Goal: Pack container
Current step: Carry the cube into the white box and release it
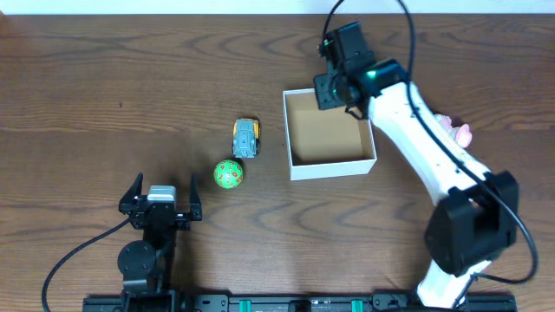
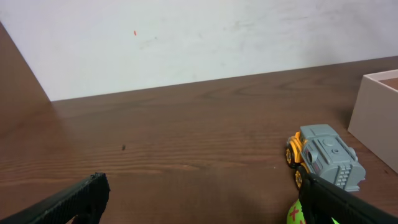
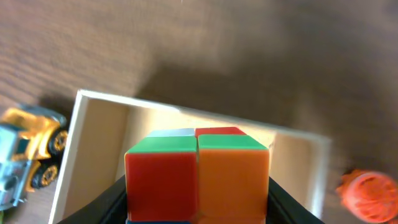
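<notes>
Right gripper (image 1: 333,87) stands over the middle of the far wall of the container (image 1: 334,165), jaws part-way apart and clamped on a multicoloured cube (image 3: 198,171); in my right wrist view the black fingers (image 3: 102,205) press both flanks of the cube, whose near faces are red and orange and whose top shows green and red; the cube hangs over the tan inside of the container (image 3: 93,149); whether it touches the floor there, I cannot tell. The container sits right of centre on the brown table (image 1: 87,104), square, white walls low, nothing seen lying on the exposed part of its floor. Left gripper (image 1: 165,182) rests near the front edge of the table, well apart from the container, jaws spread wide and holding nothing; my left wrist view shows both black fingers (image 2: 74,199) with bare table between them. A grey and yellow toy truck (image 1: 246,138) stands just left of the container, not touching it; a green ball (image 1: 229,174) lies just in front of the truck. A reddish round item (image 3: 367,193) lies on the table outside the container's other side; blurred, kind not determined.
</notes>
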You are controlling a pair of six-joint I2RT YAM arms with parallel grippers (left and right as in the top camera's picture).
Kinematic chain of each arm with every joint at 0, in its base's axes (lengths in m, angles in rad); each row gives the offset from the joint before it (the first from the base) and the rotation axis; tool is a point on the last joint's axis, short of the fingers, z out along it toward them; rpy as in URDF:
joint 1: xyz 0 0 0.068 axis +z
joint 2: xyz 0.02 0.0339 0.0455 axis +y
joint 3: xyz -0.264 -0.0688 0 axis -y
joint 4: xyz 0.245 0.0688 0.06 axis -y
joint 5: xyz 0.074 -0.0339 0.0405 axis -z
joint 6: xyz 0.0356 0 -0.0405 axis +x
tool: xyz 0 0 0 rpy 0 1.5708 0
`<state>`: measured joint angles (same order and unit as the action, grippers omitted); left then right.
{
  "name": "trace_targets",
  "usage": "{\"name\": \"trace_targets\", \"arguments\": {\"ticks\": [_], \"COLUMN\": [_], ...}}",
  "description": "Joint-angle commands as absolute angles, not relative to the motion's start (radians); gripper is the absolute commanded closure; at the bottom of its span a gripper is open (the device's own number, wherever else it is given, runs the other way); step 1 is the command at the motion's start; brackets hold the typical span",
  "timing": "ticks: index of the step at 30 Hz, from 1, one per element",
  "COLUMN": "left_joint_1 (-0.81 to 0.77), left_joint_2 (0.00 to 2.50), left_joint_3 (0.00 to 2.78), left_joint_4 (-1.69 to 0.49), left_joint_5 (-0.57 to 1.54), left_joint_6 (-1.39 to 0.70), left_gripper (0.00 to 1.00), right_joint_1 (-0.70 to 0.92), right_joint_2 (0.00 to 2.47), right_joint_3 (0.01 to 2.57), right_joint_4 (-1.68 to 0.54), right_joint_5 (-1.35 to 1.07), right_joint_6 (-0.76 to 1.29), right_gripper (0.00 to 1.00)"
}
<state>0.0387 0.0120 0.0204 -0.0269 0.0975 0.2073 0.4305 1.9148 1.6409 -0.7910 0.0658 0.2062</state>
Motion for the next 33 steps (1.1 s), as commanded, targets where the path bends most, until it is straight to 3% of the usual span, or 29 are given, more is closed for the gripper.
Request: {"name": "trace_targets", "arguments": {"ticks": [1,10,17,33], "left_joint_1": [0.043,0.043,0.043,0.043], "left_joint_2": [0.011,0.011,0.011,0.011], "left_joint_3": [0.005,0.005,0.005,0.005], "left_joint_4": [-0.063,-0.063,-0.063,-0.063], "left_joint_5": [0.105,0.105,0.105,0.105], "left_joint_6": [0.213,0.213,0.213,0.213], "left_gripper": [0.02,0.02,0.02,0.02], "right_joint_1": [0.446,0.445,0.434,0.379], "right_joint_2": [1.963,2.015,2.015,2.015], "right_joint_3": [1.644,1.644,1.641,1.64], "right_joint_4": [-0.81,-0.823,-0.876,-0.865], "right_joint_5": [0.09,0.099,0.251,0.242], "right_joint_6": [0.277,0.287,0.352,0.374], "right_gripper": [0.6,0.57,0.55,0.53]}}
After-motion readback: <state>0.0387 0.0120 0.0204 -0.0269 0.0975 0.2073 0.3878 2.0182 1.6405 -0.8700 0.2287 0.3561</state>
